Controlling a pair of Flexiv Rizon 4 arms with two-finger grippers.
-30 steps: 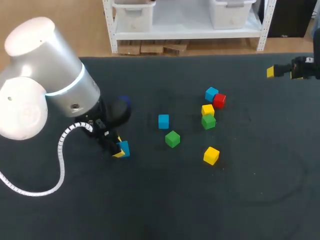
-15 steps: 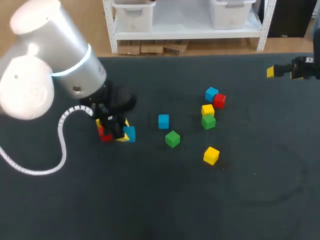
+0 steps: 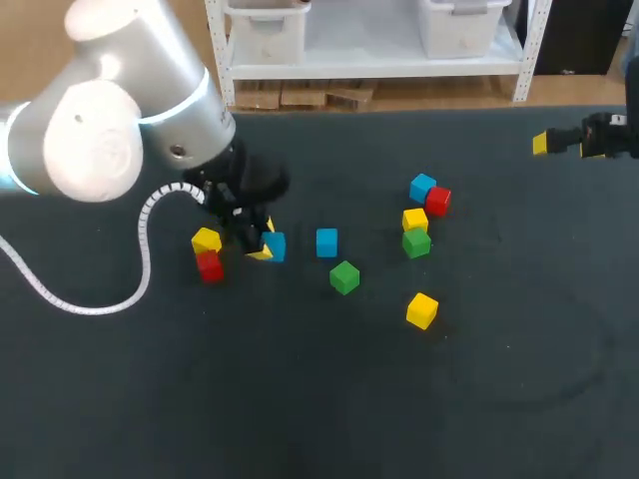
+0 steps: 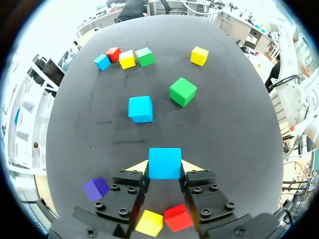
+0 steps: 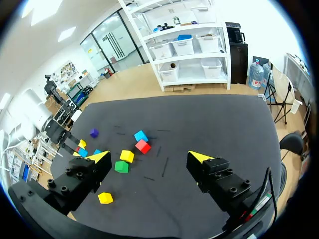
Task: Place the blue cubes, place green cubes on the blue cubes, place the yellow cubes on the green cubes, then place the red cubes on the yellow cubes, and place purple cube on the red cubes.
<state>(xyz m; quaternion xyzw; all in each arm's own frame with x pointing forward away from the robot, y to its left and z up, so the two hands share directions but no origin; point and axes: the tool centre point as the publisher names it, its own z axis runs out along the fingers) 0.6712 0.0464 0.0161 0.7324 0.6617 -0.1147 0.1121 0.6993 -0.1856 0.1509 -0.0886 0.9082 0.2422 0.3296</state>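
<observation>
- Blue cube (image 4: 165, 162), left of the desk's (image 3: 300, 399) middle, is clamped between both fingers of the left end effector (image 3: 266, 245), with a yellow tip against each of two opposite faces. It hangs a little above the desk. Gripped low like this, it is probably headed for a base spot where the stacks will begin.
- Behind that end effector, toward the left edge, a yellow cube (image 3: 207, 239) and a red cube (image 3: 210, 266) sit close together. The purple cube (image 4: 96, 188) is near them, and all three are out of the path ahead.
- Ahead of the fingers lies a second blue cube (image 3: 326, 241), a likely neighbour for the base, with nothing in between. A green cube (image 3: 344, 277) just beside it could be knocked by a wide approach.
- Farther right, a lone yellow cube (image 3: 421, 310) stands apart. Beyond it, toward the far edge, is a tight cluster of blue, red, yellow and green cubes (image 3: 415, 220).
- Over by the far right corner hangs the right end effector (image 5: 149, 157), its fingers wide apart and holding nothing, well clear of everything.
</observation>
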